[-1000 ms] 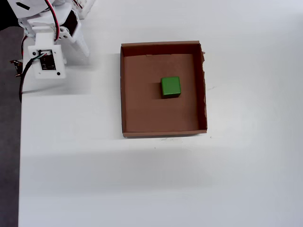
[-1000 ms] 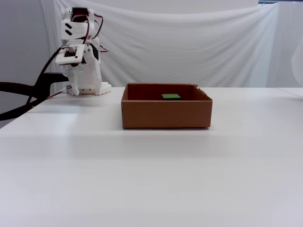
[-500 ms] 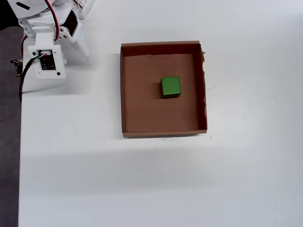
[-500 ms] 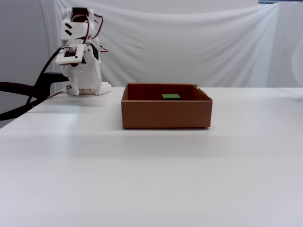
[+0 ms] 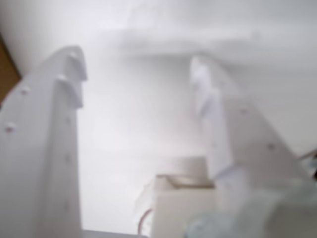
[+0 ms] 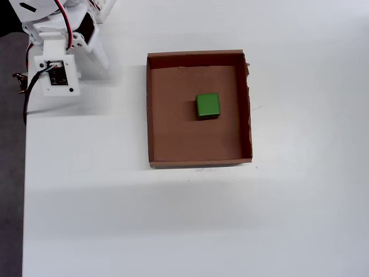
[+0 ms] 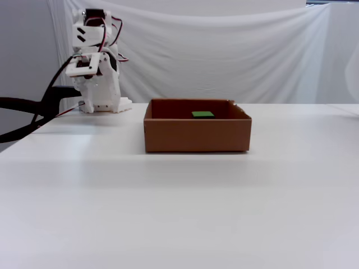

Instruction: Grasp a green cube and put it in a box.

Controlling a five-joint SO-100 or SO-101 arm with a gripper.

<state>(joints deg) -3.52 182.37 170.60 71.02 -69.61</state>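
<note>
change: none visible | green cube (image 6: 207,106) | box (image 6: 151,115) | arm (image 6: 57,52) unmoved

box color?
Brown cardboard. The box shows best in the overhead view, with the green cube inside it.
</note>
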